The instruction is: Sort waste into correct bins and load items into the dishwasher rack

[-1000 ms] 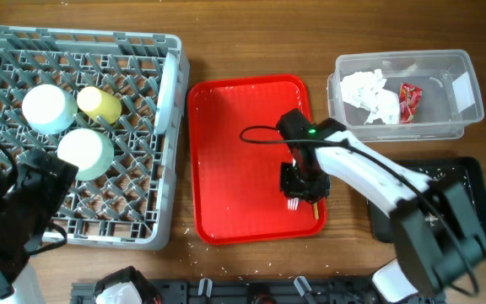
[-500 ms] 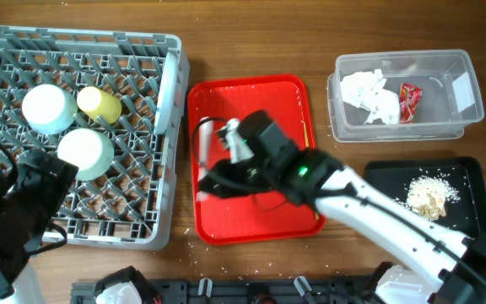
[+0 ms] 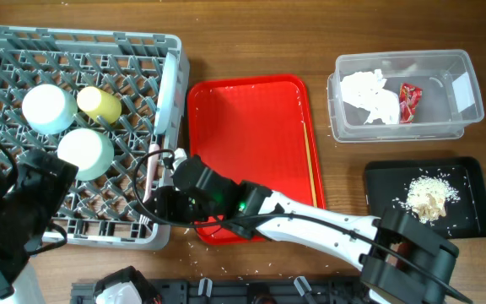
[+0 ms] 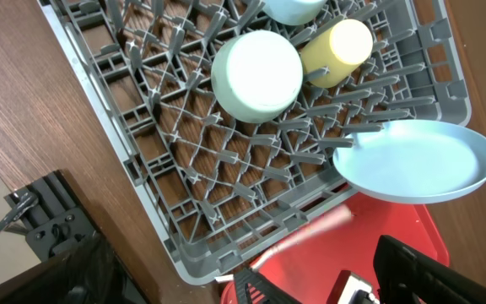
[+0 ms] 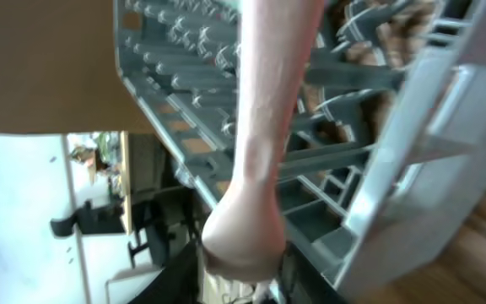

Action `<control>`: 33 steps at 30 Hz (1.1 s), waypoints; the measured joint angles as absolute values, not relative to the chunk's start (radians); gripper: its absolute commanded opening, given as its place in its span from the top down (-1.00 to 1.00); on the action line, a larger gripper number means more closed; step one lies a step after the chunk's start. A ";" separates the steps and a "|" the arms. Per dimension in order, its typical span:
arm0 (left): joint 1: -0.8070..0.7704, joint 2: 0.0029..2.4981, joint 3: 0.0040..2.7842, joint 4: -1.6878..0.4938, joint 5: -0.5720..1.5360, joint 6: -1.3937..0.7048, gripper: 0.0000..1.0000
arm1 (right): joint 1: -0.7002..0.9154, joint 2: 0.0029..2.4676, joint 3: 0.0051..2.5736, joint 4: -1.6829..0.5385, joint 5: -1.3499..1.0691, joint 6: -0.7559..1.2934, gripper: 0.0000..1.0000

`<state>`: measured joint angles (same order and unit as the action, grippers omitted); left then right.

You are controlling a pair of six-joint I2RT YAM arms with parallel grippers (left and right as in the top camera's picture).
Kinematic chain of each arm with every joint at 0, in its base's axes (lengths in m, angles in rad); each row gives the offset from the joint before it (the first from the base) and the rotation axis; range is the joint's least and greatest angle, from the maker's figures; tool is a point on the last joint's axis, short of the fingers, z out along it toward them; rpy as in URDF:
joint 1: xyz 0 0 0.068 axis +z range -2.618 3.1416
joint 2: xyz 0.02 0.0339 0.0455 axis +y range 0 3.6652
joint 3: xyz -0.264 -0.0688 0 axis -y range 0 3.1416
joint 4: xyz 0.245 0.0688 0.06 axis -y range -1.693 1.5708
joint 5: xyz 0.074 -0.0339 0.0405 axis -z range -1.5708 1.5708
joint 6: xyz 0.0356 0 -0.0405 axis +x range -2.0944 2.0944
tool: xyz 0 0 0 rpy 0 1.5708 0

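My right gripper (image 3: pixel 160 199) is opening around the white fork (image 3: pixel 149 181) over the front right corner of the grey dishwasher rack (image 3: pixel 7 40). In the right wrist view the fork handle (image 5: pixel 264 127) rises blurred from the jaws (image 5: pixel 241 279) over the rack pegs. The rack holds two pale bowls (image 3: pixel 49 107) (image 3: pixel 85 153), the yellow cup (image 3: pixel 99 103) and the blue plate (image 3: pixel 168 89), which stands on edge. The wooden stick (image 3: pixel 314 173) lies on the red tray. My left arm (image 3: pixel 19 211) rests at the front left, its jaws indistinct.
The red tray (image 3: pixel 251 127) lies beside the rack. The clear tub (image 3: pixel 467 114) at back right holds the napkin (image 3: pixel 369 95) and red wrapper (image 3: pixel 410 101). The black tray (image 3: pixel 386 190) at front right holds rice scraps (image 3: pixel 429 196). Crumbs dot the table's front edge.
My right arm swept left across the red tray with the fork, from the tray's right side to the rack's front right corner. The left arm has not moved.
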<state>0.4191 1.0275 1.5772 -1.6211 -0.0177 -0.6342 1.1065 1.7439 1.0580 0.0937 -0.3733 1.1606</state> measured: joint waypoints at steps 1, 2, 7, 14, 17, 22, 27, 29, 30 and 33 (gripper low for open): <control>0.419 1.028 1.577 -1.621 -0.018 -0.634 -1.00 | 1.105 1.744 1.058 0.084 -0.363 1.148 -0.08; 0.419 1.028 1.577 -1.620 -0.018 -0.634 -1.00 | 1.103 1.744 1.059 0.064 -0.350 1.141 -0.10; 0.419 1.028 1.577 -1.621 -0.018 -0.634 -1.00 | 1.089 1.744 1.065 -0.006 -0.350 1.092 -0.14; 0.419 1.028 1.577 -1.621 -0.018 -0.634 -1.00 | 1.044 1.695 1.268 -0.472 -0.282 0.955 -0.12; 0.419 1.028 1.577 -1.621 -0.018 -0.634 -1.00 | 0.920 1.564 1.313 -0.687 -0.222 0.899 -0.11; 0.419 1.028 1.577 -1.622 -0.018 -0.634 -1.00 | 0.621 1.450 1.330 -1.097 -0.047 0.745 -0.20; 0.419 1.028 1.577 -1.622 -0.018 -0.634 -1.00 | 0.505 1.518 1.241 -1.134 0.047 0.621 0.01; 0.419 1.028 1.577 -1.622 -0.018 -0.634 -1.00 | 0.504 1.565 1.185 -1.108 0.058 0.601 0.07; 0.419 1.028 1.577 -1.622 -0.018 -0.634 -1.00 | 0.504 1.588 1.160 -1.095 0.063 0.591 0.07; 0.419 1.028 1.577 -1.622 -0.018 -0.634 -1.00 | 0.504 1.633 1.106 -1.026 0.075 0.574 0.19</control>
